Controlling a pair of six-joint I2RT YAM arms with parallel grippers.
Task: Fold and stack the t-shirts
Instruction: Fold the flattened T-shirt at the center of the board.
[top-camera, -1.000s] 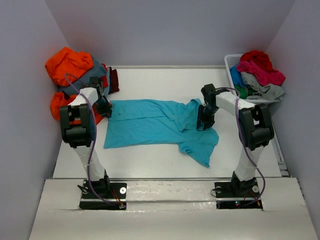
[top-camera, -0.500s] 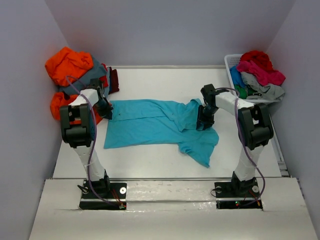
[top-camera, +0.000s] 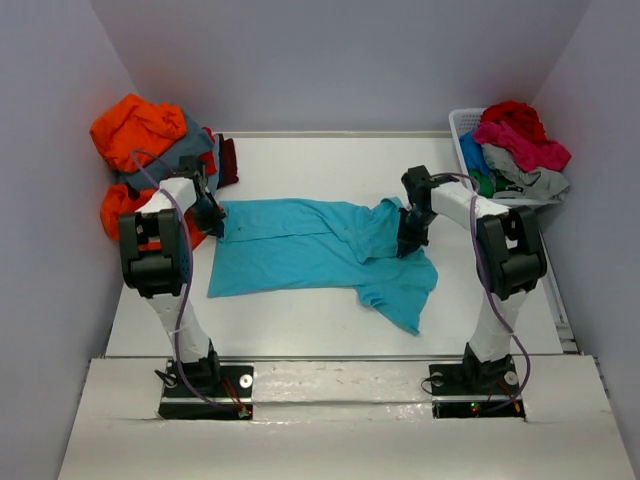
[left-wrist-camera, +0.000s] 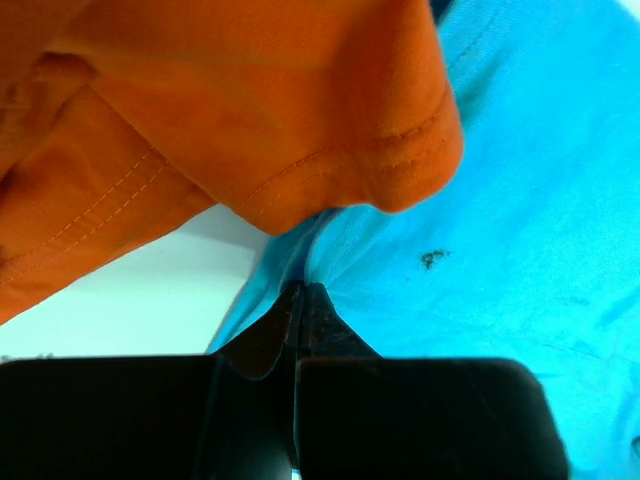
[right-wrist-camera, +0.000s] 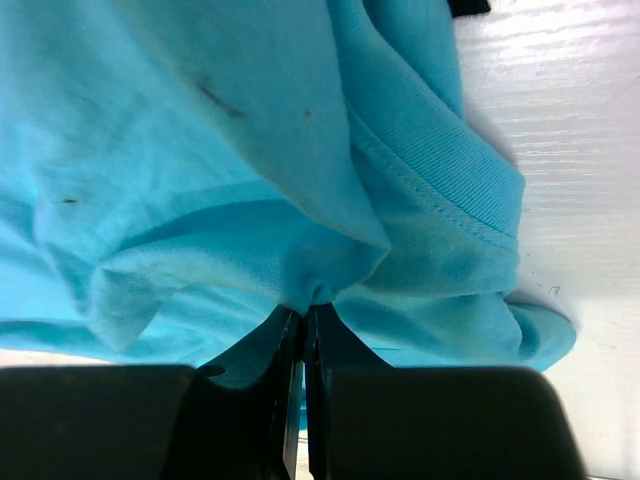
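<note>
A turquoise t-shirt (top-camera: 310, 245) lies spread across the middle of the table, rumpled at its right end. My left gripper (top-camera: 213, 222) is shut on the shirt's left edge (left-wrist-camera: 290, 262), right under an orange shirt (left-wrist-camera: 250, 110). My right gripper (top-camera: 408, 240) is shut on a bunched fold of the turquoise cloth (right-wrist-camera: 315, 285) near the collar (right-wrist-camera: 440, 190). In both wrist views the jaws are pressed together with cloth pinched at their tips.
Orange (top-camera: 138, 128), slate grey (top-camera: 190, 150) and maroon (top-camera: 228, 160) shirts are heaped at the back left, with more orange cloth (top-camera: 118, 208) beside my left arm. A white slatted basket (top-camera: 464, 128) at the back right holds red, pink, green and light grey shirts (top-camera: 520, 145).
My right gripper has closed on the bunched turquoise cloth. My left gripper finished closing on the shirt's left edge. The arms have hardly shifted.
</note>
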